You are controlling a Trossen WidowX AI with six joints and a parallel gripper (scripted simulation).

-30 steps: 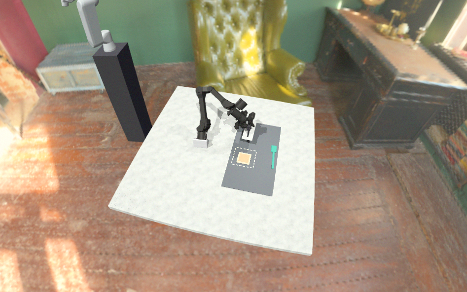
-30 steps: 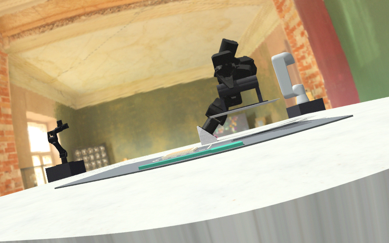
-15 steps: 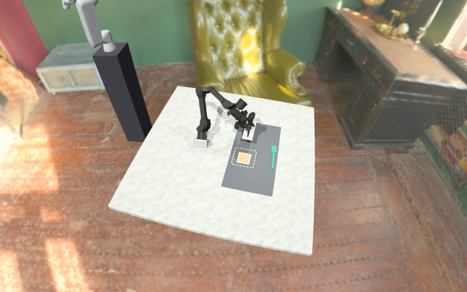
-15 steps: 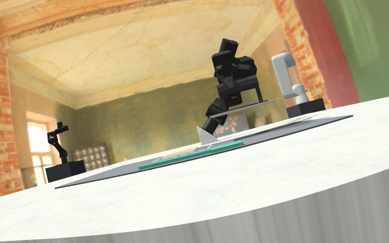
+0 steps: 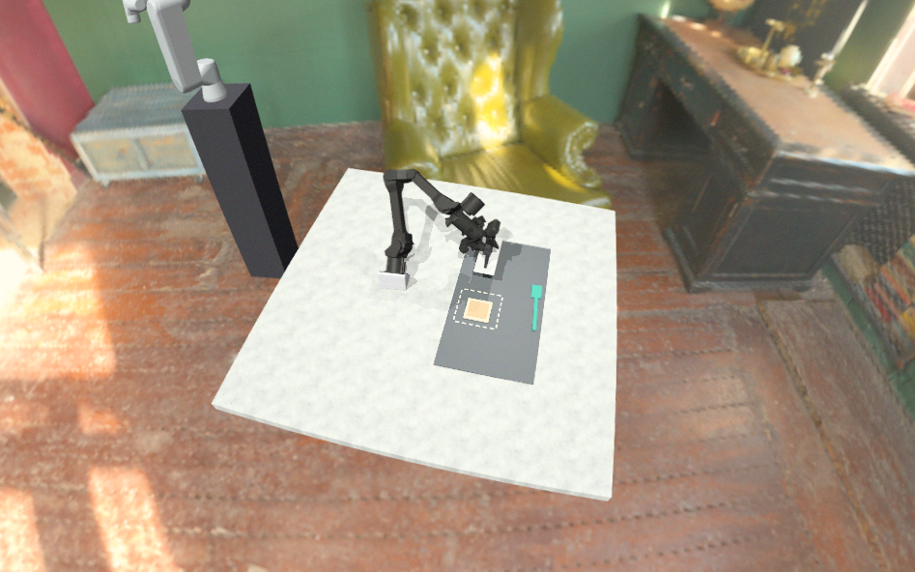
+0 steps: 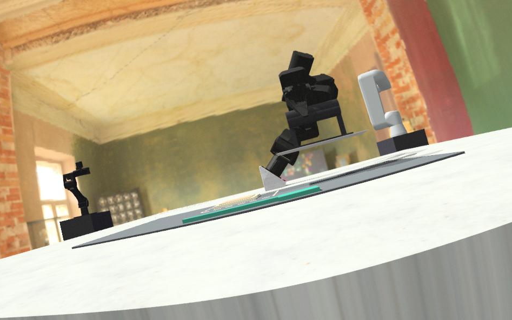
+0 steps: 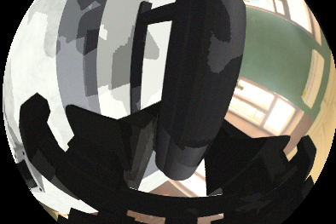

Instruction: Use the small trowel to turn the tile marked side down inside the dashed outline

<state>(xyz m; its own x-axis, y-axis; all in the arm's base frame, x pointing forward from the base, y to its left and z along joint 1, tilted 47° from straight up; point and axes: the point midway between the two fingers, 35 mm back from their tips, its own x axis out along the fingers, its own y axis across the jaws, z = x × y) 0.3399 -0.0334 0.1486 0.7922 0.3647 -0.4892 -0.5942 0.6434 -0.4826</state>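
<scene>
The tile [image 5: 477, 310] [image 6: 237, 200] lies flat on the dark grey mat [image 5: 471, 356] [image 6: 138, 227], inside the dashed outline [image 5: 497, 328]. Its upper face is plain orange with a pale border, with no dark mark on it; its underside is hidden. My gripper [image 5: 486, 248] [image 6: 303, 110] [image 7: 184, 107] is shut on the trowel's thick black handle [image 7: 200, 66]. The trowel's thin pale blade [image 5: 479, 267] [image 6: 329, 140] hangs above the far part of the mat, clear of the tile and tilted slightly in the exterior view.
A teal long-handled piece [image 5: 534, 311] [image 6: 249, 205] lies along the mat's right side. My arm's pale base bracket [image 5: 393, 280] [image 6: 270, 181] stands left of the mat on the white table [image 5: 346, 369]. A grey arm on a dark pedestal [image 5: 236, 178] stands beyond the table.
</scene>
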